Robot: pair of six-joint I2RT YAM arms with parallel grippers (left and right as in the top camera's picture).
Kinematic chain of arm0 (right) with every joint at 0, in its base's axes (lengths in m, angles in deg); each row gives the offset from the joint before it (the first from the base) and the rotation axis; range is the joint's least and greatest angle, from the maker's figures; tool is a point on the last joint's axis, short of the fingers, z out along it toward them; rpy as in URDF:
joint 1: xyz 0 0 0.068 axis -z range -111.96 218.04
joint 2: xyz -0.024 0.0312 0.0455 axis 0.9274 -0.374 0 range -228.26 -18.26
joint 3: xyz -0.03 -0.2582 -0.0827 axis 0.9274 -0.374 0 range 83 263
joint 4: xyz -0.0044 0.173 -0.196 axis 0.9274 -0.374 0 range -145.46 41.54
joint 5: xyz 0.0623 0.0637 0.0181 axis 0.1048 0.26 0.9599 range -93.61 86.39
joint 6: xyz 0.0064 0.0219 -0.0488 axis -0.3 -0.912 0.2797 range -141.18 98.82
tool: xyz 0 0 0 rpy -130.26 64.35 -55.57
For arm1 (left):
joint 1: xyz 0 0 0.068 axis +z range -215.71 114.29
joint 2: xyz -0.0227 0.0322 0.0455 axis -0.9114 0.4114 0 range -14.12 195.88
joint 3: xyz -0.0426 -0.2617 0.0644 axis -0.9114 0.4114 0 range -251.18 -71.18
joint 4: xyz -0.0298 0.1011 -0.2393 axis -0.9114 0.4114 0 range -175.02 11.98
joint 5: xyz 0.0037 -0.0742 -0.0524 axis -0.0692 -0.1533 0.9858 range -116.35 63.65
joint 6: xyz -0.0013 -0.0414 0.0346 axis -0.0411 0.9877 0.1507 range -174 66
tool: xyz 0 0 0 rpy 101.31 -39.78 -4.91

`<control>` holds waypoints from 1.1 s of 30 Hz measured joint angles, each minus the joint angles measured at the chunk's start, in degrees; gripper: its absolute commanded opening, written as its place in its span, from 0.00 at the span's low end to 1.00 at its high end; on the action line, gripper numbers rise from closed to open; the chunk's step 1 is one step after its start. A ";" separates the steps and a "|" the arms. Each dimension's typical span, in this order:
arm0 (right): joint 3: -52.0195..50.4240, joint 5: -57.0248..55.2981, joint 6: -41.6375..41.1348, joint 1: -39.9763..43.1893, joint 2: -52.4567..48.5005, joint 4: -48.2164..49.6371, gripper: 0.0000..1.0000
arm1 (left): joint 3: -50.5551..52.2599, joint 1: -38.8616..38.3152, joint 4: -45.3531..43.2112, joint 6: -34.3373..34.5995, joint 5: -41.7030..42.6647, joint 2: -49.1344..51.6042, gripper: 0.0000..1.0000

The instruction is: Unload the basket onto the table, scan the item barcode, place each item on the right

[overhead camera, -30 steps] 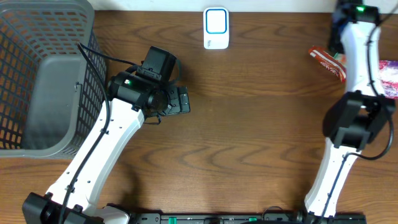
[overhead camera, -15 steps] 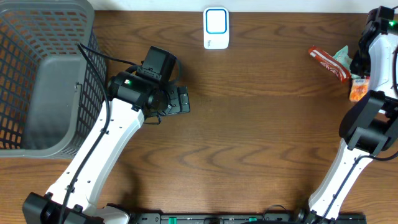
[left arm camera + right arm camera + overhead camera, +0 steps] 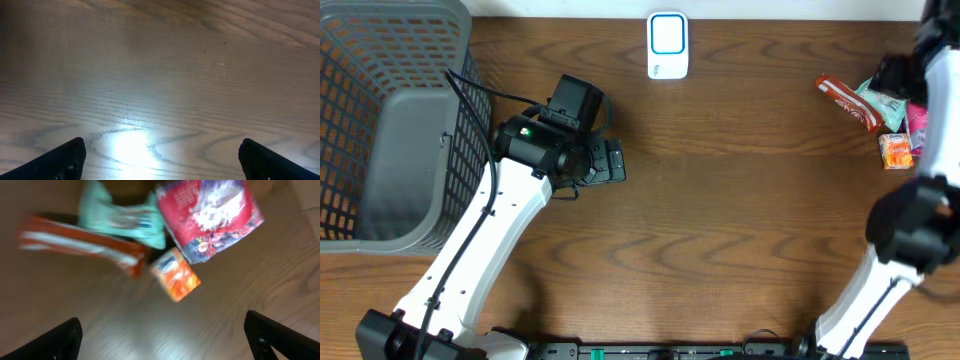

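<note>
The white scanner with a blue square stands at the table's far edge. The items lie at the far right: a small orange box, a long red packet, a teal packet and a red-and-purple packet. My right gripper is open above bare wood just short of the orange box, holding nothing. Over the table's middle, my left gripper is open and empty.
A grey mesh basket fills the left end of the table. The right arm rises along the right edge and covers part of the packets in the overhead view.
The right gripper went from shut to open as its arm swung toward the right edge. The small orange box now lies uncovered on the table. The left arm has not moved.
</note>
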 measured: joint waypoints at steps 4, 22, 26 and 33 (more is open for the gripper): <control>0.11 3.13 -0.48 -2.29 11.89 -3.91 0.99 | 0.00 0.00 0.00 0.00 0.00 0.00 0.98; -28.44 10.71 -0.72 -20.68 52.09 -12.35 0.99 | 0.00 0.00 -0.04 -0.02 0.02 0.00 0.98; -29.31 11.47 -0.72 -20.72 56.37 -17.05 0.99 | 0.00 0.00 -0.02 -0.02 0.02 0.00 0.98; -29.35 11.67 -0.72 -20.72 58.86 -19.21 0.99 | 0.00 0.00 -0.02 0.00 0.02 0.00 0.98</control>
